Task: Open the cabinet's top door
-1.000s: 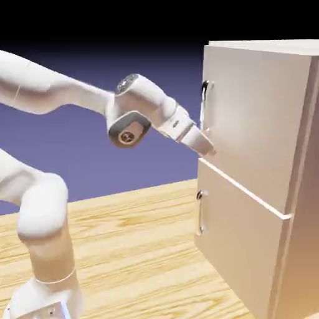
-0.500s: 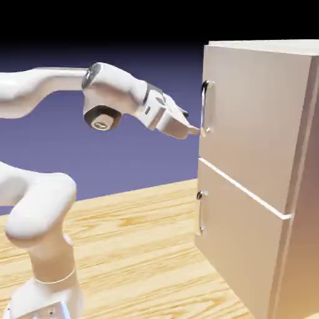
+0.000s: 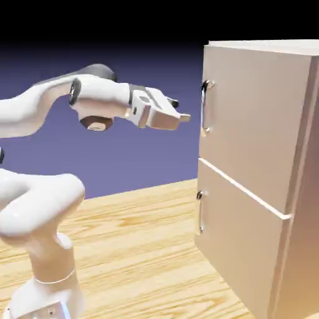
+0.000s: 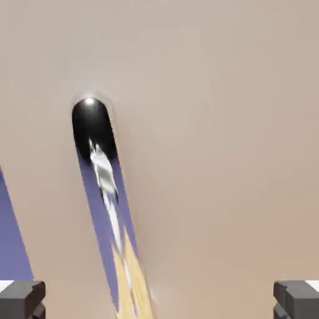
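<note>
i'm looking at a rendered test scene, not a real room. a plain blue-violet backdrop (image 3: 143,156) fades to black above, with no walls or furnishings. a light wood-grain bench (image 3: 143,249) carries a flat-sided beige cabinet (image 3: 261,187) with no wear or clutter. the white arm (image 3: 37,205) has smooth, uniform shading typical of simulation.
</note>
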Robot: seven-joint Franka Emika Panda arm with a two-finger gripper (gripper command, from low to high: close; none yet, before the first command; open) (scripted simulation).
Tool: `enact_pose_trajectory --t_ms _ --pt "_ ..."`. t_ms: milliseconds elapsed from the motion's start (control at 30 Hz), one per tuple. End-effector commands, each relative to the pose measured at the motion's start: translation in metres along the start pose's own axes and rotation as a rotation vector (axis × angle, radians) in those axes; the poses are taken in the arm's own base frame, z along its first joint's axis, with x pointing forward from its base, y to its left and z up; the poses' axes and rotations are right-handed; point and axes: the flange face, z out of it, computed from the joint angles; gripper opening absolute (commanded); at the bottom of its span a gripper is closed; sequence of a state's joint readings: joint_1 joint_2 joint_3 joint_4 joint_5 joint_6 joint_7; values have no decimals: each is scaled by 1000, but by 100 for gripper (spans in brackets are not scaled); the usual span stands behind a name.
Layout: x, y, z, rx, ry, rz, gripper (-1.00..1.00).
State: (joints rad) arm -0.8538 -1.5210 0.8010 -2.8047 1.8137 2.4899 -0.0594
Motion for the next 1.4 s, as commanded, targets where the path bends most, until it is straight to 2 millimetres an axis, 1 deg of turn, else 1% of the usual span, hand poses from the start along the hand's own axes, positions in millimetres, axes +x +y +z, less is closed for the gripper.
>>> enact_pose_trajectory --t_ms 0,233,300,367,533,567,600,633,800,933,1067,1367 --pt "-3 0 2 14 10 -11 0" --pt "-20 6 22 112 80 -107 0" --pt "-23 9 29 139 99 -140 0" --pt "-24 10 32 147 105 -151 0" --pt "-19 3 81 147 105 -151 0" --pt "-19 3 81 147 105 -151 0" --pt "-19 3 81 147 105 -151 -100" --pt "-19 3 81 147 105 -151 -100" --pt "-2 26 33 248 -13 -165 -100" --pt "13 44 3 317 -94 -174 -100" --pt "27 59 -18 370 -157 -181 -100" --pt "58 90 -56 475 -282 -193 -100"
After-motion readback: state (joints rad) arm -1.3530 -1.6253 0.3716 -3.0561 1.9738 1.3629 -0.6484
